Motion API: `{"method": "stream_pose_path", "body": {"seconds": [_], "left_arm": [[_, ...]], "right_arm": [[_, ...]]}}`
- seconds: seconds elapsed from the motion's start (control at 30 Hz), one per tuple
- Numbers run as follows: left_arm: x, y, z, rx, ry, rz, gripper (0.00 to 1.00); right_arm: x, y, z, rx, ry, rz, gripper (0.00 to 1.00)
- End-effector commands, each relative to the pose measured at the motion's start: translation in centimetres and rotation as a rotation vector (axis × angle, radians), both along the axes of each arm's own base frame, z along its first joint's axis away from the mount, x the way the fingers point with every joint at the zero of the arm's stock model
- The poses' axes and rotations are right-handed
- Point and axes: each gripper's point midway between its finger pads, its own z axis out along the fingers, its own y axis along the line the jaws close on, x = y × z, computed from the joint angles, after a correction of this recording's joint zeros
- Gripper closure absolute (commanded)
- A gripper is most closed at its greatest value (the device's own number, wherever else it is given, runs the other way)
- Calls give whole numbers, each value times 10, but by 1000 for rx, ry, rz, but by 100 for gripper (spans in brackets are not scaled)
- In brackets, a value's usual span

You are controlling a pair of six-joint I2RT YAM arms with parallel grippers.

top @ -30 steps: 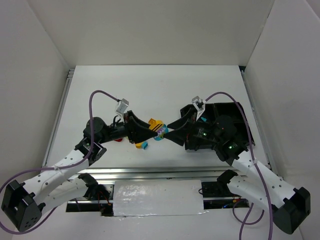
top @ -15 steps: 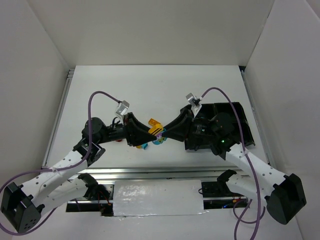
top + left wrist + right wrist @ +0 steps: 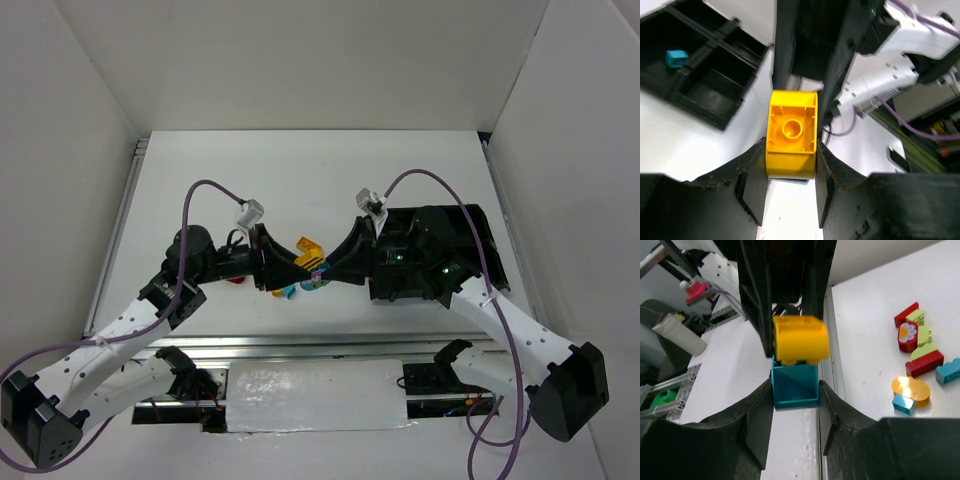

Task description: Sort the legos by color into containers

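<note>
My left gripper [image 3: 791, 150] is shut on a yellow lego [image 3: 791, 132], hollow underside facing its camera. My right gripper [image 3: 795, 390] is shut on a teal lego [image 3: 795, 385], and the yellow lego [image 3: 800, 340] sits right against the teal one's far end. In the top view the two grippers meet tip to tip, the left gripper [image 3: 300, 268] and right gripper [image 3: 336, 268] with the legos [image 3: 318, 268] between them above the table. The black containers tray [image 3: 485, 240] lies behind the right arm. One compartment of the tray [image 3: 700, 107] holds a cyan lego [image 3: 676, 57].
Several loose legos lie on the table under the grippers: red [image 3: 924, 362], pale green [image 3: 922, 335], a red flower-printed one [image 3: 907, 335], blue [image 3: 952, 371], a round orange one [image 3: 910, 389]. The top view shows a yellow one [image 3: 308, 246], a cyan one [image 3: 288, 291], a red one [image 3: 237, 279].
The right arm's wrist and upper links have swung slightly left toward the centre, the right gripper closing on the teal lego. The left arm has barely shifted. The legos stay between the tips.
</note>
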Motion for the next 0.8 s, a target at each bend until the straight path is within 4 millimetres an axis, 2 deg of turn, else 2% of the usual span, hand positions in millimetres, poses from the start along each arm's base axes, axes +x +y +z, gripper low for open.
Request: {"method": "stream_pose_path", "body": {"seconds": [0.0, 0.1, 0.2, 0.23, 0.3, 0.33, 0.4, 0.43, 0.47, 0.5, 0.53, 0.57, 0.6, 0.63, 0.67, 0.73, 0.77], "left_arm": [[25, 14, 54, -103, -98, 134, 100], [29, 15, 55, -126, -88, 121, 100], [36, 20, 59, -130, -94, 148, 100], [39, 22, 61, -131, -95, 167, 100], [45, 27, 63, -124, -91, 214, 100], [46, 31, 65, -129, -94, 235, 100], [59, 38, 60, -103, -68, 326, 100], [64, 43, 57, -89, -55, 365, 100], [68, 47, 50, -48, -33, 401, 100], [73, 50, 47, -32, -29, 434, 100], [74, 51, 43, -12, -24, 439, 100], [75, 51, 41, 4, -29, 442, 100], [76, 53, 36, 19, -17, 450, 100], [76, 52, 32, 28, -5, 450, 100], [76, 52, 30, 33, -3, 447, 100], [75, 51, 25, 41, 6, 436, 100], [74, 50, 23, 45, 10, 428, 100]], "right_arm": [[1, -6, -49, -118, 49, 34, 100], [8, -5, -59, -131, 69, 19, 100], [25, -8, -68, -153, 88, -60, 100], [37, -13, -69, -154, 110, -119, 100], [46, -21, -71, -141, 121, -172, 100], [59, -27, -68, -125, 136, -240, 100], [79, -37, -65, -129, 139, -377, 100], [108, -54, -74, -165, 176, -589, 100], [125, -65, -63, -172, 169, -697, 100], [141, -79, -66, -189, 234, -829, 100], [164, -116, -91, -293, 314, -1082, 100], [175, -137, -98, -330, 356, -1189, 100], [188, -152, -87, -328, 387, -1285, 100], [189, -169, -117, -455, 473, -1338, 100], [201, -188, -110, -467, 480, -1428, 100], [203, -204, -129, -551, 541, -1488, 100], [207, -210, -126, -549, 545, -1509, 100]]}}
